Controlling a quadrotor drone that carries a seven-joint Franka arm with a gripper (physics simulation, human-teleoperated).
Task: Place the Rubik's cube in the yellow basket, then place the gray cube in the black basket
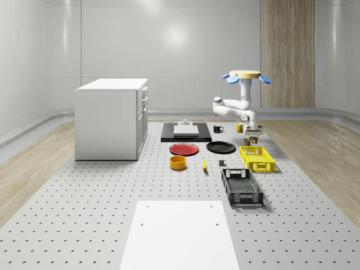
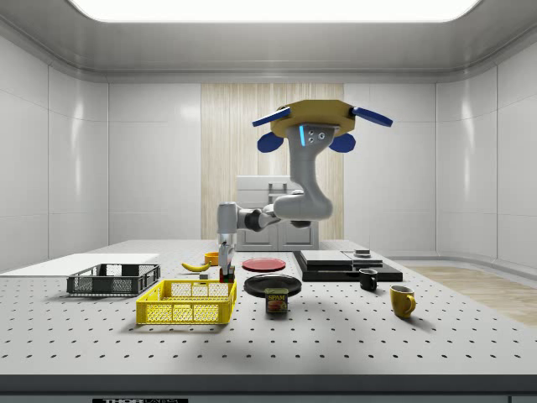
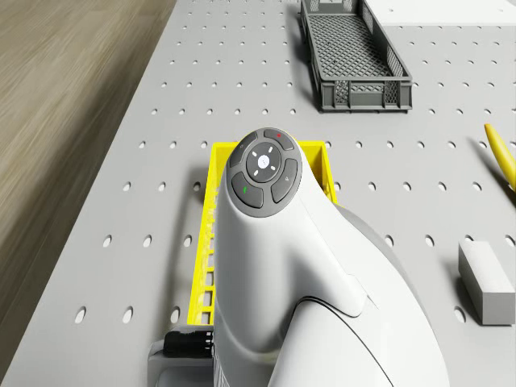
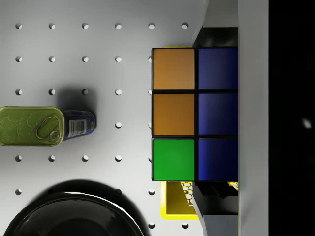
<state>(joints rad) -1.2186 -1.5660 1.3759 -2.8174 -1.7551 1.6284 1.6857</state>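
The whole-scene view looks down from high at the near end of the perforated table [image 1: 84, 225], facing the far wall. The side view sits low at the table's edge, facing across it. Both take in the yellow basket [image 1: 257, 158], the black basket [image 1: 242, 187] and the drone [image 1: 245, 75] hovering above. The drone view looks steeply down past the arm [image 3: 298, 274] onto both baskets. The wrist view is very close, sharing the yellow basket's corner.

Illumination is bright, even and diffuse, supplied by a broad white ceiling light panel [image 2: 268, 8]. The glossy pale wall panels [image 1: 174, 36] carry soft glare patches. Shadows beneath the yellow mesh basket [image 2: 186, 302] and the green-lidded tin can [image 4: 47, 126] are faint and soft-edged.
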